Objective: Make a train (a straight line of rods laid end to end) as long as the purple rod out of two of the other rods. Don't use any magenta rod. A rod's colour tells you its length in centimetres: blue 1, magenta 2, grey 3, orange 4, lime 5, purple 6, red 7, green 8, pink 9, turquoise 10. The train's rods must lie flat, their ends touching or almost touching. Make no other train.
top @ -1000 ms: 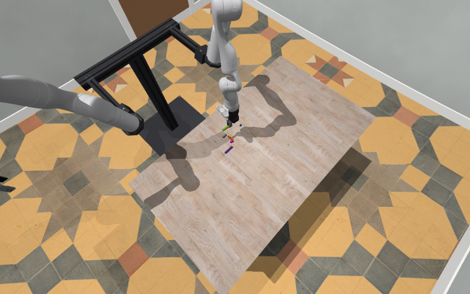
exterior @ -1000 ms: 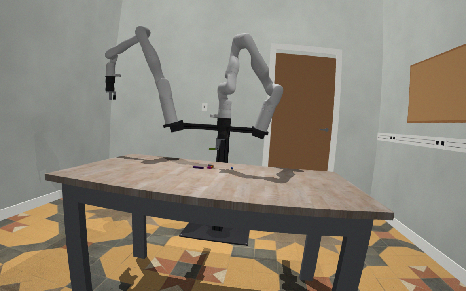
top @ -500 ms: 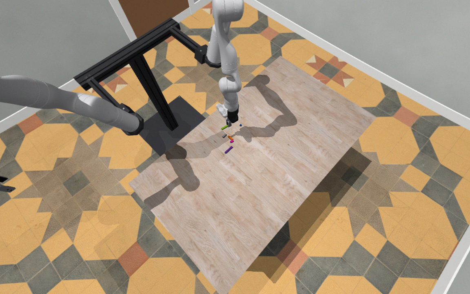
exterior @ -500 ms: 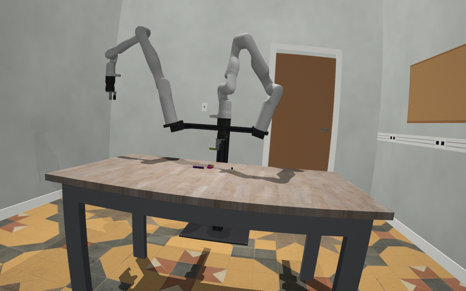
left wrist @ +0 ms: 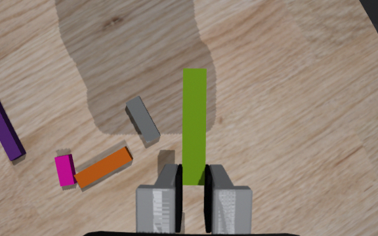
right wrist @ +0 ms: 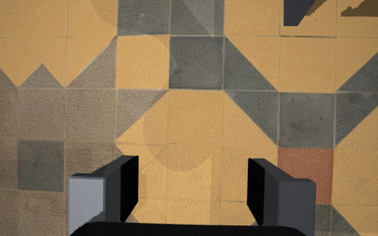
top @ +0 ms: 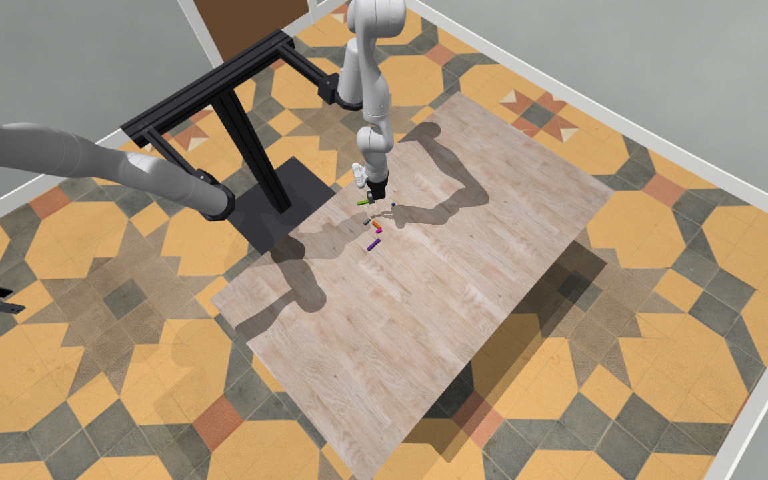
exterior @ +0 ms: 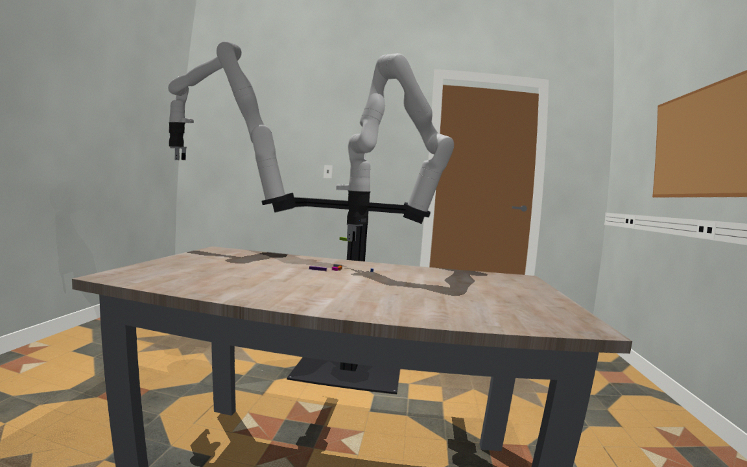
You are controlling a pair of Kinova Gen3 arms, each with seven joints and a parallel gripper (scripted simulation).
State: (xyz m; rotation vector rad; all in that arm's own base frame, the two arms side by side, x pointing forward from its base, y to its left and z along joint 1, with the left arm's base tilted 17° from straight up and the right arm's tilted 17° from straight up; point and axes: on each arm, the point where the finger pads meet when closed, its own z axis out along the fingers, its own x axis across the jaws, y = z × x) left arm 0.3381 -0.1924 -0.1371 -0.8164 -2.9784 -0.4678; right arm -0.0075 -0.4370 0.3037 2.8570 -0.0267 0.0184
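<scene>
The left gripper (top: 370, 201) (exterior: 351, 239) (left wrist: 193, 188) is clamped on one end of the lime rod (top: 363, 203) (exterior: 343, 239) (left wrist: 194, 124), above the table (top: 435, 286) (exterior: 329, 296) (left wrist: 291, 131). The right gripper (top: 14, 300) (exterior: 179, 155) (right wrist: 192, 180) is spread, holding nothing. Risk: the off-centre grip may let the rod pivot on contact, leaving a gap or bend beside the blue rod (top: 393, 204) (exterior: 371, 270). The lime rod is a long, straight, square-edged bar.

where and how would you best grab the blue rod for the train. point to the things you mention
Probably across its middle, coming straight down from above with the left gripper (top: 370, 197) (exterior: 352, 233) (left wrist: 193, 188), once that has let go of the lime rod (top: 363, 203) (exterior: 343, 239) (left wrist: 194, 124). The blue rod (top: 393, 204) (exterior: 371, 270) is tiny and stands apart from the other rods, leaving room for fingers on either side.
</scene>
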